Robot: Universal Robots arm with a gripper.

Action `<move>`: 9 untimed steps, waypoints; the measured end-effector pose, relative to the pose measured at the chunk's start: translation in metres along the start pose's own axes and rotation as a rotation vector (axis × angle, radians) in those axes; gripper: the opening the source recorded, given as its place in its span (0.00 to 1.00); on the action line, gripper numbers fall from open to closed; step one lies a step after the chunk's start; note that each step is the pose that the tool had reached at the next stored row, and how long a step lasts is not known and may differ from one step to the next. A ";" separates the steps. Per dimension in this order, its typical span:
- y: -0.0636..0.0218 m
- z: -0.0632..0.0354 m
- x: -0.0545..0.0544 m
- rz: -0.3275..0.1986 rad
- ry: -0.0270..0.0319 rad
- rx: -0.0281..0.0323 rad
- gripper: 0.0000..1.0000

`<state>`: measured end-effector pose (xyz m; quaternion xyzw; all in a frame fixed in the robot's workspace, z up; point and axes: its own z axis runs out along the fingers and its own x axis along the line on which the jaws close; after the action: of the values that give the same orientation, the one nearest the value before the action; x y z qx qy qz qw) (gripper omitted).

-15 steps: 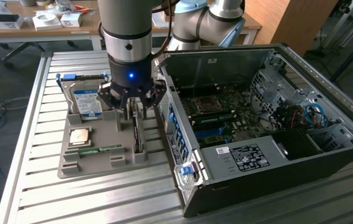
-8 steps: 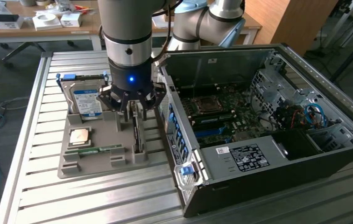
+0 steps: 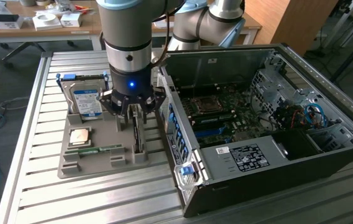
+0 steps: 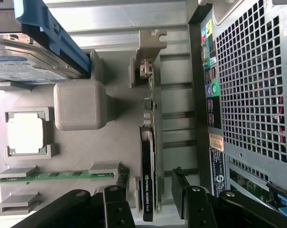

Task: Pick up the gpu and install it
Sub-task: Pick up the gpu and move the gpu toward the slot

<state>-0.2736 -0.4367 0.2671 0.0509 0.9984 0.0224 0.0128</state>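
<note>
The gpu [image 3: 138, 136] stands on edge in a slot of the grey holder tray [image 3: 92, 165], on the exterior view's right side of the tray. In the wrist view the gpu [image 4: 148, 142] is a thin dark card with a pale metal bracket [image 4: 151, 45] at its far end. My gripper [image 3: 133, 121] hangs directly over the card and is open. Its two black fingers [image 4: 115, 199] straddle the near end of the card, one on each side, with a gap to the card. The gripper [image 4: 150, 197] holds nothing.
The tray also carries a silver hard drive [image 3: 85, 99] with a blue label, a CPU [image 3: 80, 136] and a green memory stick [image 3: 95, 150]. The open computer case [image 3: 326, 154] lies close by on the exterior view's right, its motherboard [image 3: 226, 114] exposed. All of this rests on a slatted metal table [image 3: 70, 200].
</note>
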 end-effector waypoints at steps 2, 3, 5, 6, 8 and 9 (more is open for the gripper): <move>0.0000 0.0004 0.000 0.000 0.0002 0.0001 0.49; 0.0000 0.0004 0.000 0.000 0.0002 0.0002 0.49; 0.0000 0.0004 0.000 0.000 0.0002 0.0002 0.49; 0.0000 0.0005 0.000 0.000 0.0001 0.0000 0.49; 0.0001 0.0008 -0.001 0.000 -0.0002 -0.0005 0.49; 0.0001 0.0007 -0.001 0.000 0.0000 -0.0005 0.49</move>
<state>-0.2727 -0.4367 0.2664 0.0509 0.9984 0.0227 0.0128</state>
